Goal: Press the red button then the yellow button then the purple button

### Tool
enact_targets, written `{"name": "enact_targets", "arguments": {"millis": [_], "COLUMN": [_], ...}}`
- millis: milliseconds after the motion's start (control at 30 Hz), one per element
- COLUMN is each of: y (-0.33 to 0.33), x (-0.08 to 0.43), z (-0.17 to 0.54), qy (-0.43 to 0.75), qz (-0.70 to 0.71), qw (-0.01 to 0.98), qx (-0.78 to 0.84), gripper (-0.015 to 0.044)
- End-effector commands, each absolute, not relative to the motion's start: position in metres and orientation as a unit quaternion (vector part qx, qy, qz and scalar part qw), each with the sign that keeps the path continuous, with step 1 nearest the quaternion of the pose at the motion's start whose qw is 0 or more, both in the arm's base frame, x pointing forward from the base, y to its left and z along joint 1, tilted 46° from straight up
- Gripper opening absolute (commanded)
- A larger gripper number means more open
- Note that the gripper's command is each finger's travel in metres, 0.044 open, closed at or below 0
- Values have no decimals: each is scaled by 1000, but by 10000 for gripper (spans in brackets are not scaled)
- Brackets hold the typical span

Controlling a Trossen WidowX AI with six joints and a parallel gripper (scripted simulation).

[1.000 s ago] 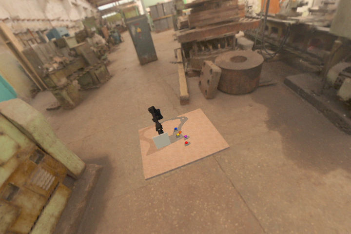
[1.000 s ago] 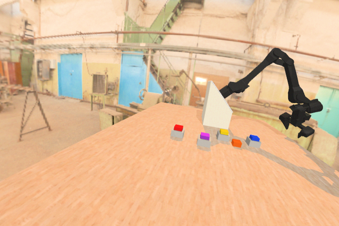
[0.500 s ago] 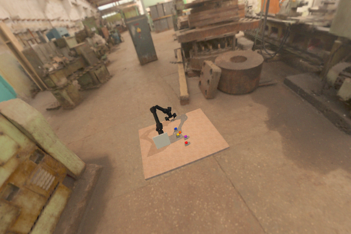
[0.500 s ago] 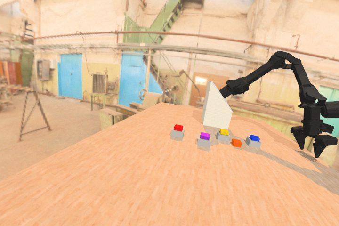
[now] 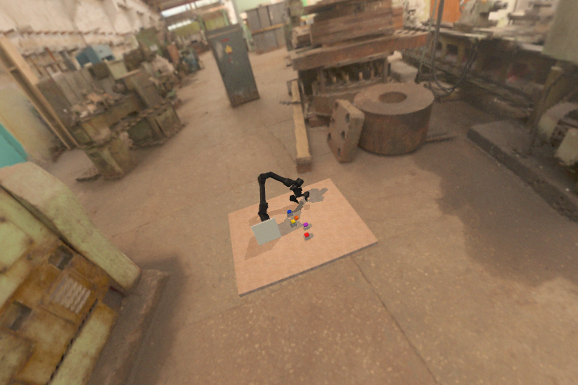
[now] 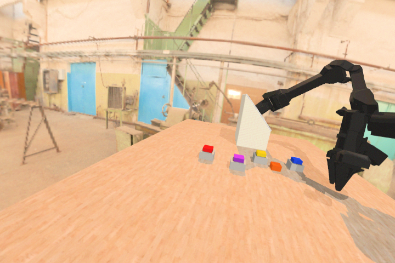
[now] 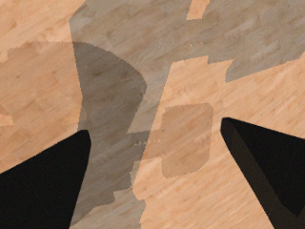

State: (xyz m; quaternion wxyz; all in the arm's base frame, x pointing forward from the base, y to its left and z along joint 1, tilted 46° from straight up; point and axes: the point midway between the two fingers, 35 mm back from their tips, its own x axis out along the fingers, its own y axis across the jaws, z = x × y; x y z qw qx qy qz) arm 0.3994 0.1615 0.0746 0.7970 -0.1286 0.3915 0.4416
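The red button [image 5: 307,234] [image 6: 208,148] stands on a grey base, farthest from the arm's fingers. The purple button [image 5: 305,224] [image 6: 238,158] and the yellow button [image 5: 293,221] [image 6: 261,153] stand on grey bases between it and the gripper's side. All three caps stand up from their bases. My gripper [image 5: 301,200] [image 6: 334,186] [image 7: 156,130] is open and empty, pointing down above the table, beyond the blue button and away from the three task buttons. The wrist view shows only wood and shadow between and below the fingers.
A blue button [image 5: 289,212] [image 6: 296,160] on a grey base is the button nearest the gripper. An orange block [image 5: 296,217] [image 6: 275,166] lies between the blue and yellow buttons. A pale upright panel [image 5: 266,231] [image 6: 252,130] stands by the arm's base, near the yellow button.
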Motion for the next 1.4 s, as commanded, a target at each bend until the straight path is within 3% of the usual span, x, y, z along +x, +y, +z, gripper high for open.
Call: {"name": "enact_targets", "arguments": {"millis": [0,300,600,800,1000,1167,1367], "y": [101,-20,-121,-159,-164,-123,-120], "x": [410,389,319,264,254,260,260], "z": [35,-36,-98,-127,-131,-172,-175], "qy": [455,564,630,637,634,634,634], "qz": [397,314,246,217,214,215,216], "qw": [791,764,713,677,671,671,671], "qx": [-92,23,187,299,318,319,319], "gripper": [400,400,400,400,400,269,111]}}
